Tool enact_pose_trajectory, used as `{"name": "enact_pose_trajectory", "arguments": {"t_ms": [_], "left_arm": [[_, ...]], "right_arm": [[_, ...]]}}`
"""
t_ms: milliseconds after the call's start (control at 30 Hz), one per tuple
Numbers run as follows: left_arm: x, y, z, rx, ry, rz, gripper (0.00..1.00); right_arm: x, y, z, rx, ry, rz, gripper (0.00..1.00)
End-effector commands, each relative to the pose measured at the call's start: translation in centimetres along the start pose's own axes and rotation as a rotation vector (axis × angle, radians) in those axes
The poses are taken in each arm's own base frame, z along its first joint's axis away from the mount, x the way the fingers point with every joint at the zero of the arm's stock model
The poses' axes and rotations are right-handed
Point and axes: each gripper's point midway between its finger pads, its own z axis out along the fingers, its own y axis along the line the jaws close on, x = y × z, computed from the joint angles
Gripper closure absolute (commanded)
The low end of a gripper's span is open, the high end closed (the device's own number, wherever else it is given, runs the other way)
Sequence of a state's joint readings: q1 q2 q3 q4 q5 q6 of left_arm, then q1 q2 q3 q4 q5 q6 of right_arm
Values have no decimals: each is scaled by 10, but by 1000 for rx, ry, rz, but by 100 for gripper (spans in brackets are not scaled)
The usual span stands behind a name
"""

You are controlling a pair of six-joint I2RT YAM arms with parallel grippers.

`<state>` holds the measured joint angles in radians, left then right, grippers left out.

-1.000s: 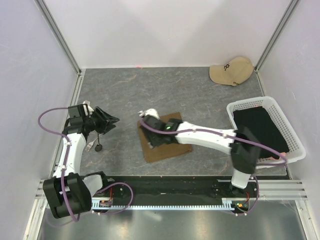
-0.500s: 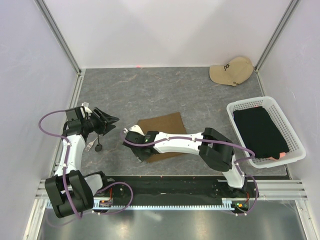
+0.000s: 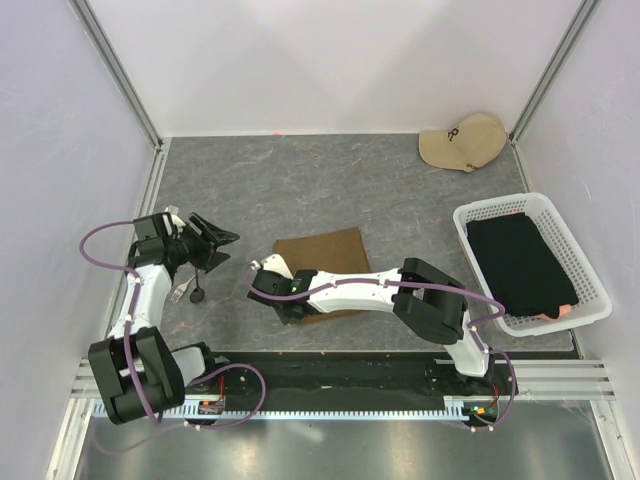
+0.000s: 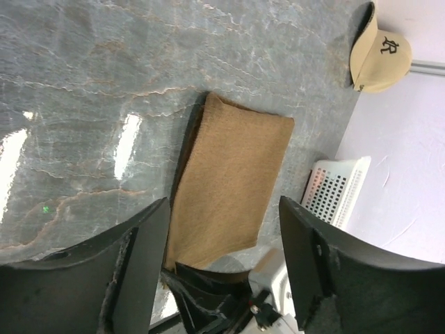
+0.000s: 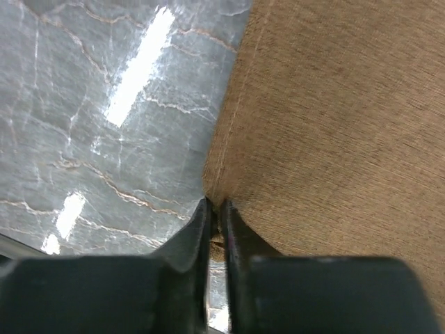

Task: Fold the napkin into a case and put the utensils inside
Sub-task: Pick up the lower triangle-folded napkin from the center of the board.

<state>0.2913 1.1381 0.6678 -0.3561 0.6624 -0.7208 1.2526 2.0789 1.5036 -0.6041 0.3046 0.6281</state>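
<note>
While stretched leftward over the grey marbled table (image 3: 300, 180), pinches the near left corner of the flat olive-brown cloth napkin (image 3: 325, 252) between the right fingers (image 5: 191, 247) (pressed almost together on the hem). Lies spread in the middle of the table, rectangular. Well apart at the left, hovers with the left fingers (image 4: 135, 275) spread wide, holding nothing.
</note>
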Motion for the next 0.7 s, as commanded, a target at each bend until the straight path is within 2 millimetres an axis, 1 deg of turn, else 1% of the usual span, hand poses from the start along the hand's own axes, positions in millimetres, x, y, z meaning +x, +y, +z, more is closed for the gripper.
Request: {"name": "enact_pose_trajectory", "arguments": {"t_ms": [0,33,67,100,133,167,200,233,267,367,400,433,467,600,633,667], "left_arm": [[6,7,18,0,62,-33,27],[6,4,21,7,76,-24,27],[16,-1,28,12,117,0,27],[19,-3,33,5,132,18,26],[22,-3,40,-5,157,19,26],[31,-7,46,-11,184,32,26],[33,-10,50,-9,192,38,26],[35,-9,56,-17,203,38,26],[40,-12,60,-23,210,48,25],[44,-15,71,-35,207,63,25],[42,-14,73,-45,201,58,25],[55,-16,79,-50,238,76,25],[56,-16,81,-58,238,73,25],[58,-16,93,-81,250,85,25],[61,-16,95,-86,256,89,25],[61,-15,99,-90,260,87,25]], "right_arm": [[12,-16,-3,16,25,14,95],[8,-14,-8,-23,15,29,100],[-1,-10,-14,-69,-11,51,100],[-3,-11,-24,-107,-20,66,100],[-5,-9,-30,-165,-7,83,100],[-10,-7,-34,-197,-26,98,100],[-10,-10,-42,-227,-31,115,100],[-12,-11,-46,-276,-18,142,100],[-18,-10,-50,-309,-36,171,100],[-19,-23,-63,-357,-44,221,100],[-21,-29,-63,-361,-49,242,100],[-22,-29,-66,-386,-48,252,100],[-20,-33,-68,-391,-48,265,100],[-22,-44,-74,-417,-65,312,100],[-27,-47,-76,-429,-77,325,100],[-25,-49,-78,-437,-76,332,100]]}}
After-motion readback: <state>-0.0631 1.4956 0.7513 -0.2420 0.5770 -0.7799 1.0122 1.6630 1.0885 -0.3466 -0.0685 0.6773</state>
